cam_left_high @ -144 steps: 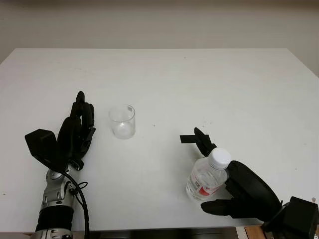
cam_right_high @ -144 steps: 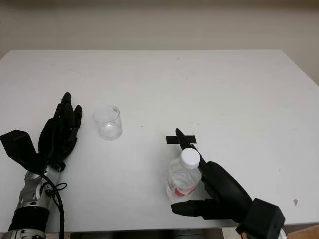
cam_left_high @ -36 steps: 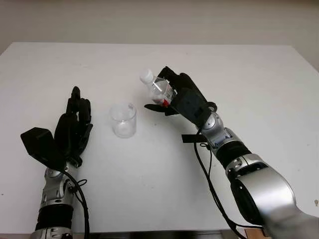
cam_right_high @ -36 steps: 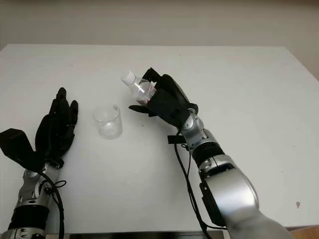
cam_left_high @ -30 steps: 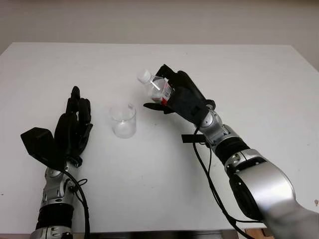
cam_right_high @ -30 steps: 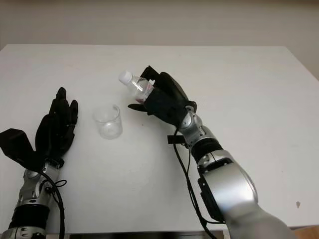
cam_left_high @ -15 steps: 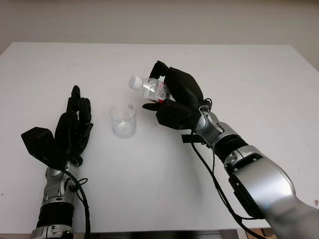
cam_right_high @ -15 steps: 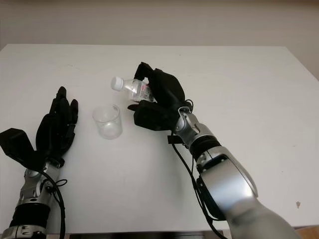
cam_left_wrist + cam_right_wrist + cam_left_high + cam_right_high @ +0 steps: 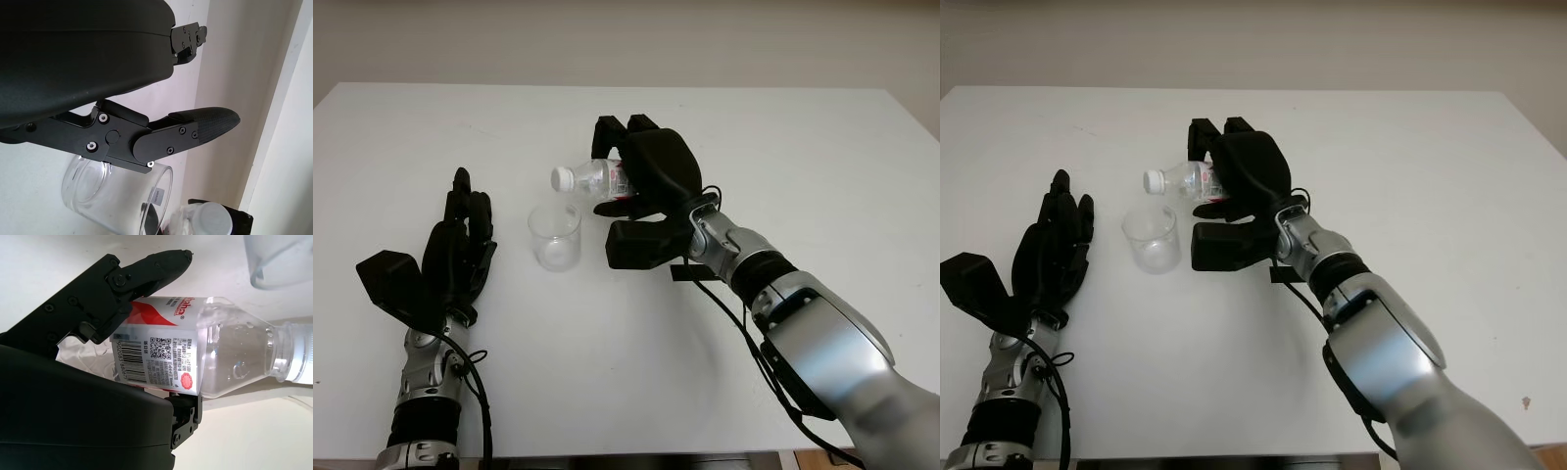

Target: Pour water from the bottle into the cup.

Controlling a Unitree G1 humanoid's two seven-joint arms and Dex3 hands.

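Note:
A clear plastic cup (image 9: 555,236) stands upright on the white table (image 9: 783,157). My right hand (image 9: 641,191) is shut on a small clear water bottle (image 9: 592,177) with a red and white label and a white cap. The bottle lies nearly level above the table, its capped neck pointing left, just above and a little behind the cup's rim. The right wrist view shows the bottle (image 9: 205,367) gripped around the label, with the cup (image 9: 279,259) beyond the cap. My left hand (image 9: 460,250) is open, held upright to the left of the cup (image 9: 112,196).
A short strip of black tape (image 9: 690,273) sits on the table under my right forearm. The table's far edge meets a pale wall. Bare white surface stretches to the right and behind the cup.
My right hand has tipped the bottle from slanted-up to nearly level and carried its cap leftward and down to the cup's rim. The left hand and cup have stayed put.

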